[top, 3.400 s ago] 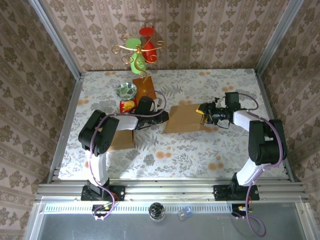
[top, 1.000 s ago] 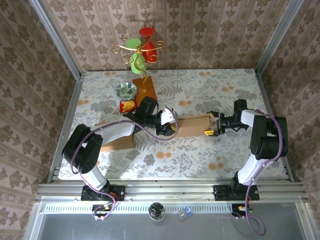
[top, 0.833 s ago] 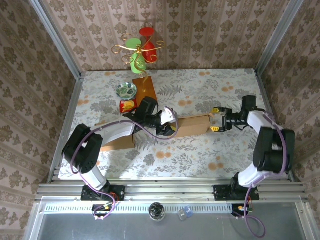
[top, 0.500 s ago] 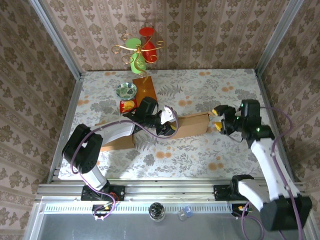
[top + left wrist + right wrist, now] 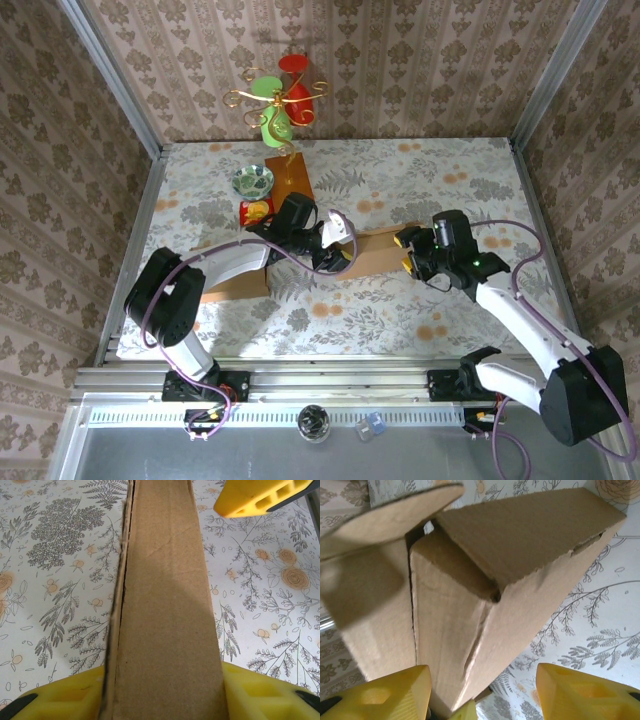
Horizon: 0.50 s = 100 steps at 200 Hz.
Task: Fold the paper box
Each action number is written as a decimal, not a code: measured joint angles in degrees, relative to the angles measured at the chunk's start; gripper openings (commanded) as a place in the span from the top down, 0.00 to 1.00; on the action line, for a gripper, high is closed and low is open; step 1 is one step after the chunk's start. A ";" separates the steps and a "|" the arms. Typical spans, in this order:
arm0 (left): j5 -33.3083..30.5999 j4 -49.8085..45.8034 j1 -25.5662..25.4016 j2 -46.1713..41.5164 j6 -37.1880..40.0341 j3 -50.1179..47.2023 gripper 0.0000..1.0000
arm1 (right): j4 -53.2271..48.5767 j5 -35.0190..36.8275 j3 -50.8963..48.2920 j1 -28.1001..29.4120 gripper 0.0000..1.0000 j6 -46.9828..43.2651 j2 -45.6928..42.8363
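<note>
**Left gripper** (image 5: 343, 256): The jaws are partly closed and clamp the near end of the brown cardboard paper box (image 5: 378, 252). In the left wrist view, both yellow fingers (image 5: 60, 700) press against opposite side faces of the box (image 5: 165, 605). The box extends straight away from the gripper along the tabletop.

**Right gripper** (image 5: 406, 252): The jaws are apart and straddle the far end of the box without clamping it. In the right wrist view, one yellow finger (image 5: 380, 692) sits just beside the box wall (image 5: 520, 555). The other finger stands clear, with tabletop visible in the gap. At this end, a rounded cardboard flap (image 5: 390, 515) hangs loose, apart from the body.

**Surroundings:** The box lies on the white floral-print table (image 5: 400, 310) between the two grippers. A flat brown cardboard sheet (image 5: 235, 282) lies under the left forearm. Behind the left gripper, toward the back wall, are:
- a red packet (image 5: 257, 210)
- a small patterned bowl (image 5: 255, 182)
- an orange-brown board (image 5: 292, 172)
- a gold wire stand with red and green discs (image 5: 282, 100)
</note>
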 measured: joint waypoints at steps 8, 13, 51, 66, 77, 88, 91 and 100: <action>0.00 -0.15 -0.02 0.00 0.02 0.07 0.51 | 0.59 0.22 -0.02 0.00 0.42 0.20 0.63; 0.00 -0.20 -0.02 0.00 0.02 0.11 0.51 | 0.94 0.35 -0.02 0.00 0.43 0.39 0.92; -0.20 -0.61 -0.13 0.02 0.26 0.33 0.50 | 2.64 0.79 -1.14 0.00 0.54 1.62 2.23; -0.22 -0.63 -0.28 0.02 0.42 0.33 0.50 | 3.15 0.79 -1.18 0.00 0.58 1.68 2.54; -0.24 -0.72 -0.46 0.13 0.46 0.46 0.49 | 3.30 0.83 -1.18 0.00 0.61 1.68 2.67; -0.31 -1.03 -0.52 0.26 0.55 0.68 0.49 | 3.32 0.81 -1.18 0.00 0.62 1.70 2.86; -0.33 -1.09 -0.57 0.26 0.59 0.72 0.49 | 3.32 0.81 -1.18 0.00 0.62 1.70 2.91; -0.42 -1.36 -0.66 0.28 0.63 0.83 0.50 | 3.45 0.81 -1.18 0.07 0.62 1.75 2.97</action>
